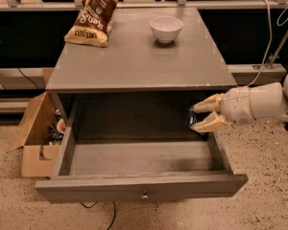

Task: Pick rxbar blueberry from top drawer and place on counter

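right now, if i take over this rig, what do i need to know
Hand: shut on the snack bar, over the right side of the open drawer, just below the counter edge.
Done: bar gripped and off the drawer floor.
Left: bring it up over the counter, set it on a bare spot away from the chip bag and bowl, then release.
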`<state>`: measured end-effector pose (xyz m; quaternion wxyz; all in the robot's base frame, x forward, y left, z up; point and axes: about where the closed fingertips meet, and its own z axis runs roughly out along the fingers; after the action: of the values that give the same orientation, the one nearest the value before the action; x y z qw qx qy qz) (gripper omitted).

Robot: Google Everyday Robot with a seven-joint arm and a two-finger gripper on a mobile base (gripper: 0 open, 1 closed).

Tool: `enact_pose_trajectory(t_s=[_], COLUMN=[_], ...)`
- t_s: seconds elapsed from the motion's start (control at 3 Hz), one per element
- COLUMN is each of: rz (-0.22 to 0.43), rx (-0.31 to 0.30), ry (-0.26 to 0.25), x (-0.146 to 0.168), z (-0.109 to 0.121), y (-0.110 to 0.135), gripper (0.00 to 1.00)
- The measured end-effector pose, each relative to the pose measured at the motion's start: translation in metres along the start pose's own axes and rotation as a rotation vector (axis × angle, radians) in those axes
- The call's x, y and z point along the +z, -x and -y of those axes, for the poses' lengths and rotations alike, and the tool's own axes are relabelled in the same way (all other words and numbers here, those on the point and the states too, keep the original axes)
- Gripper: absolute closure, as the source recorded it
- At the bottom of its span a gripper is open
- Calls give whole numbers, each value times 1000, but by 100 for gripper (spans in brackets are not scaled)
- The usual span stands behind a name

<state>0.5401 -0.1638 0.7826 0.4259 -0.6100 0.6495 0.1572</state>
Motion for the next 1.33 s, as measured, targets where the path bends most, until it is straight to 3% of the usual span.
enact_pose_trajectory(t_s=[0.33,0.67,1.0,1.33], rz=[-30,-132,-173,-156], rx=[-63,-184,-220,-185], ry=[-25,-55,-70,-87], x=[-8,-27,-24,-9], z=[17,72,138,183], y=[24,80,115,113], gripper=[100,100,100,100])
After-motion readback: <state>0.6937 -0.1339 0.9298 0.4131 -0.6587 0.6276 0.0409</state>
